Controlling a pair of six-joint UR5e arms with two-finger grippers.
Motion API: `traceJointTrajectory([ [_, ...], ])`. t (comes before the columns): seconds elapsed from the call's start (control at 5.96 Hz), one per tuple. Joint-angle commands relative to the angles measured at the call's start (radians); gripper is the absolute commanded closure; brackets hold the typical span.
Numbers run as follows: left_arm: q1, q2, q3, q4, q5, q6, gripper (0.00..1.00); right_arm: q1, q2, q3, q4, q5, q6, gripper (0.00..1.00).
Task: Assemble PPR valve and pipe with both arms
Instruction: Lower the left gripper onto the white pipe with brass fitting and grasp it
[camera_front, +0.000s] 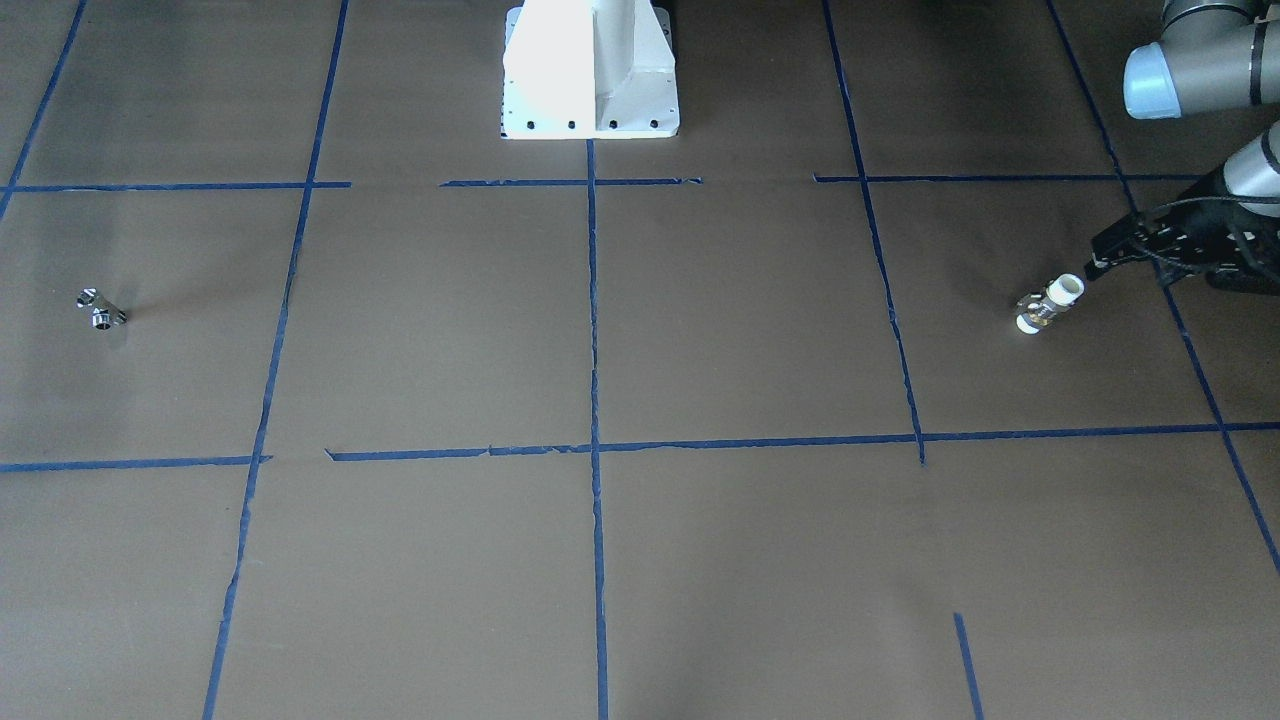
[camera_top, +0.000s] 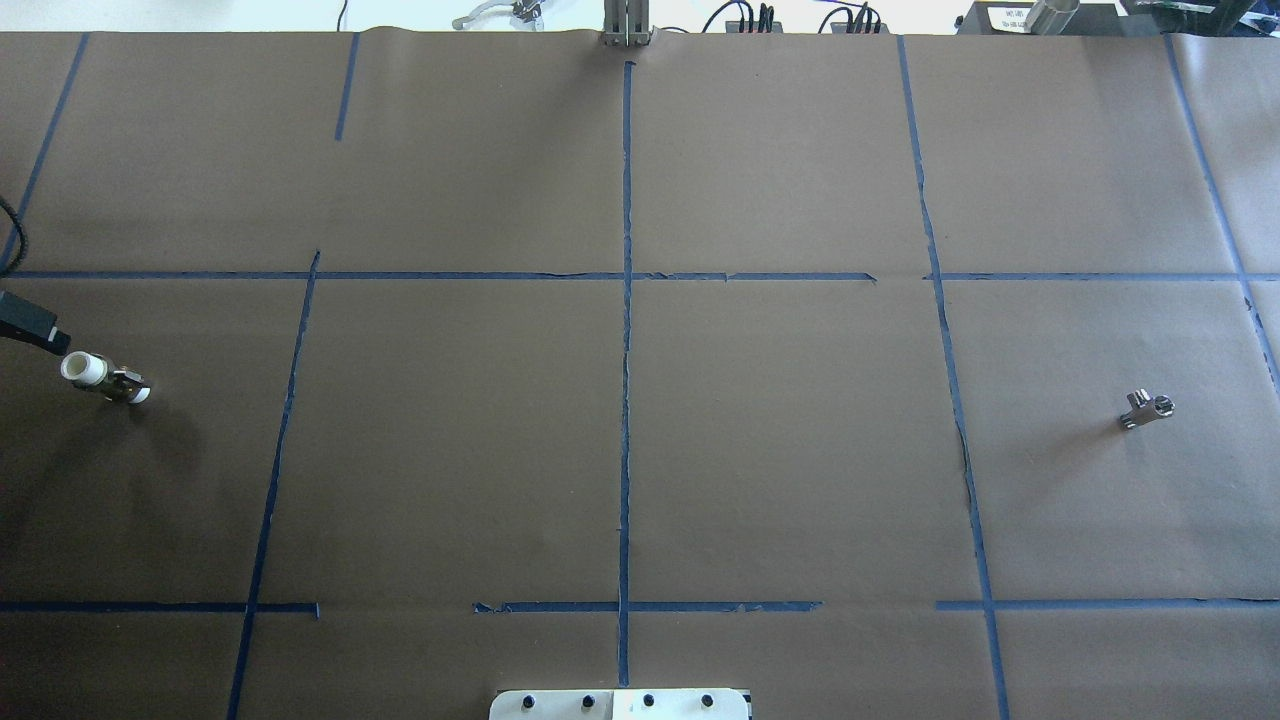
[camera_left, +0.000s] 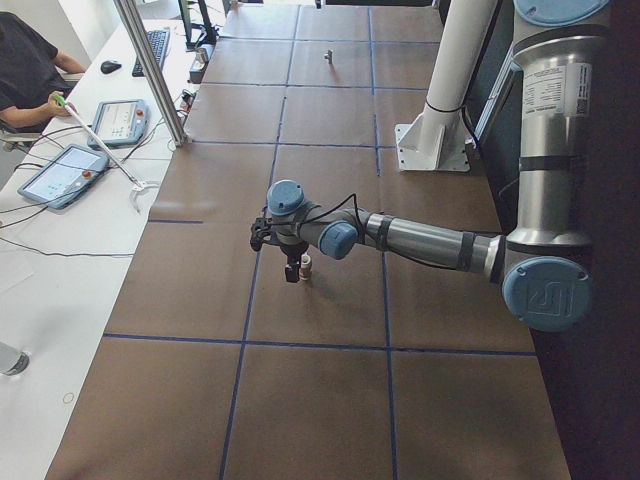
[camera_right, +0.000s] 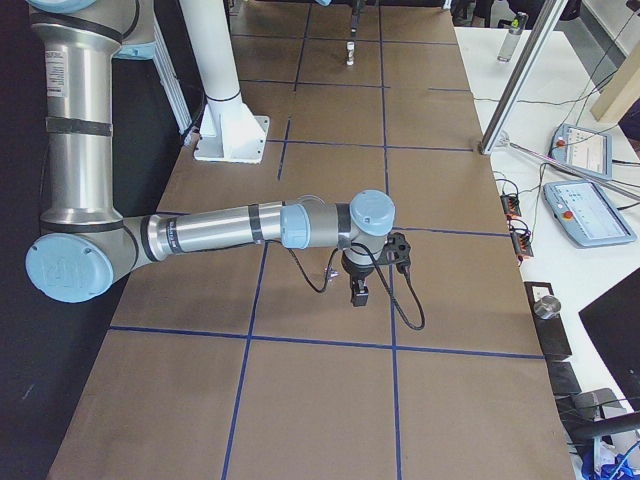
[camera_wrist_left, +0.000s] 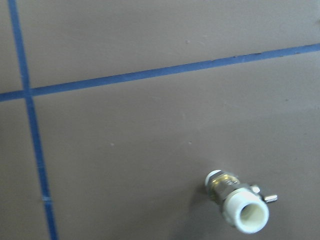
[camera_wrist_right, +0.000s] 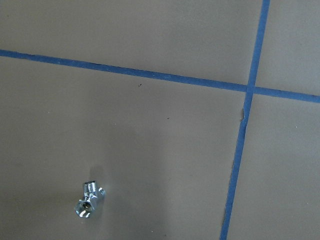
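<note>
The PPR valve (camera_front: 1048, 303), with white ends and a brass middle, lies on the brown table on my left side. It also shows in the overhead view (camera_top: 104, 379) and low right in the left wrist view (camera_wrist_left: 237, 200). My left gripper (camera_left: 291, 272) hangs just beside it, apart from it; only its black edge (camera_front: 1100, 264) shows from the front, and the jaws stand wide open. The chrome pipe (camera_front: 101, 310) lies far off on my right side (camera_top: 1146, 410) and low left in the right wrist view (camera_wrist_right: 88, 199). My right gripper (camera_right: 358, 292) hovers near there; I cannot tell its state.
The white pedestal base (camera_front: 590, 80) stands at the robot's side of the table, mid-width. Blue tape lines (camera_top: 626, 350) grid the brown surface. A metal pole (camera_left: 150, 70), tablets (camera_left: 60, 175) and a seated person (camera_left: 25, 70) are on the operators' side.
</note>
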Motion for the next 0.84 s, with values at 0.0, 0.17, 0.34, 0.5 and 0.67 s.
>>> traceJointTrajectory([
  [0.0, 0.076, -0.001, 0.0, -0.049, 0.059, -0.127, 0.0, -0.001, -0.006, 0.017, 0.0, 0.003, -0.005, 0.0],
  [0.17, 0.078, -0.001, 0.0, -0.049, 0.061, -0.135, 0.0, -0.001, -0.008, 0.017, 0.0, 0.003, -0.007, 0.0],
  [0.34, 0.081, 0.001, 0.0, -0.049, 0.061, -0.132, 0.01, -0.001, -0.009, 0.017, -0.002, 0.001, -0.009, 0.0],
  [0.5, 0.081, 0.001, 0.001, -0.049, 0.059, -0.137, 0.12, -0.001, -0.009, 0.015, -0.002, 0.001, -0.009, 0.0],
  [0.67, 0.081, 0.001, 0.003, -0.048, 0.061, -0.137, 0.27, -0.001, -0.009, 0.014, -0.002, 0.001, -0.009, 0.0],
])
